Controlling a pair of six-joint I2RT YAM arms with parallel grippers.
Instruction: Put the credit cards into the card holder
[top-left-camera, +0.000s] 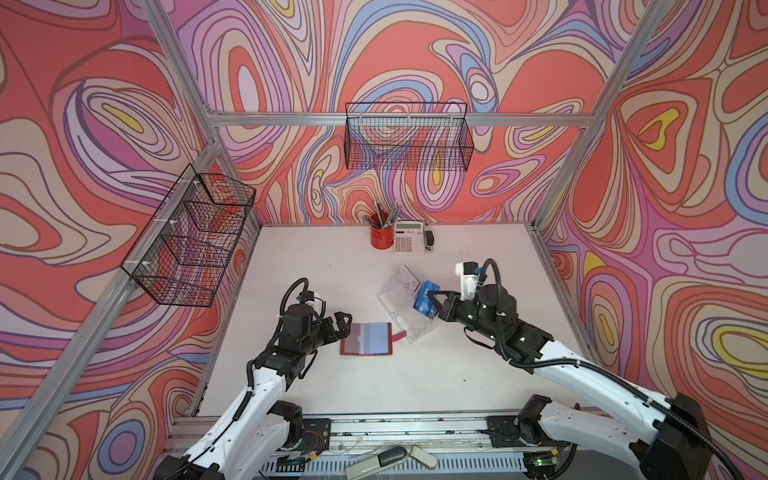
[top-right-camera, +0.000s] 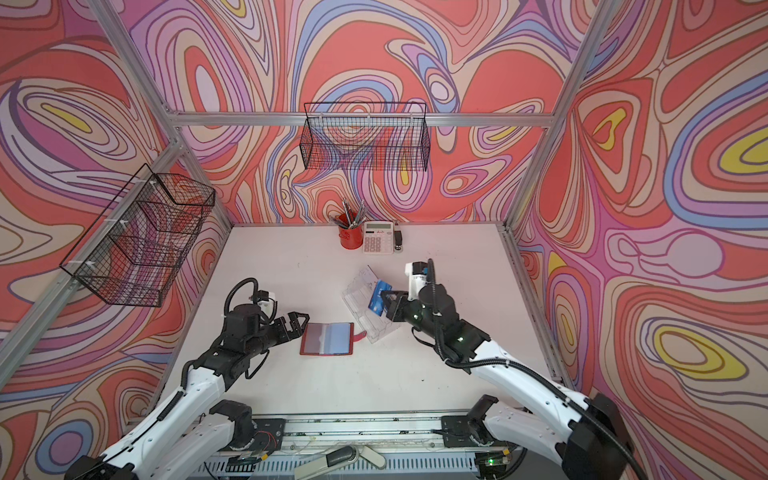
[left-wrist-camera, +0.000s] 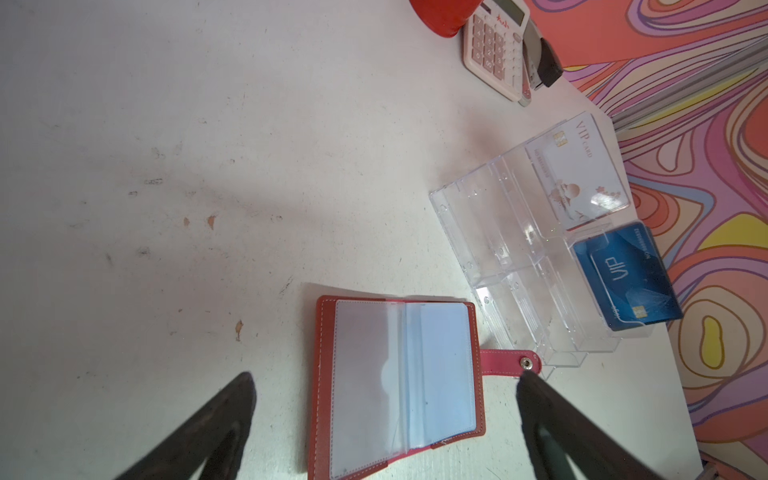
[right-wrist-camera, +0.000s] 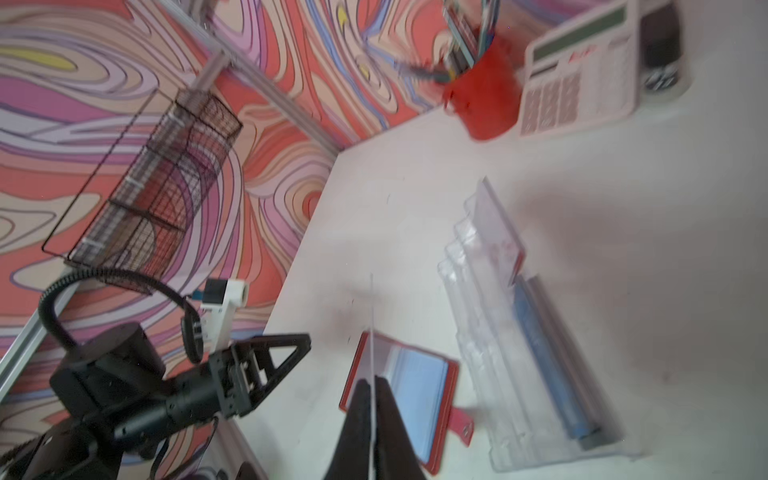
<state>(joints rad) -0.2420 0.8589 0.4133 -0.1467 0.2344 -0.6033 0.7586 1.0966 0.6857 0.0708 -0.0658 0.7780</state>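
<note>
The card holder (top-left-camera: 366, 338) (top-right-camera: 327, 338) is a red wallet lying open on the white table, its clear sleeves facing up (left-wrist-camera: 399, 382) (right-wrist-camera: 409, 390). My left gripper (top-left-camera: 347, 326) (top-right-camera: 301, 325) (left-wrist-camera: 384, 378) is open, low at the wallet's left edge. My right gripper (top-left-camera: 434, 301) (top-right-camera: 385, 301) (right-wrist-camera: 372, 382) is shut on a blue credit card (top-left-camera: 424, 300), which the right wrist view shows edge-on (right-wrist-camera: 372, 324). It hangs over a clear acrylic stand (top-left-camera: 399, 299) (left-wrist-camera: 498, 232). In that stand are blue cards (left-wrist-camera: 627, 278) and a white VIP card (left-wrist-camera: 582, 166).
A red pen cup (top-left-camera: 381, 237), a calculator (top-left-camera: 409, 237) and a stapler (top-left-camera: 429, 241) stand at the table's back edge. Wire baskets hang on the left wall (top-left-camera: 191, 245) and the back wall (top-left-camera: 409, 141). Aluminium frame rails border the table.
</note>
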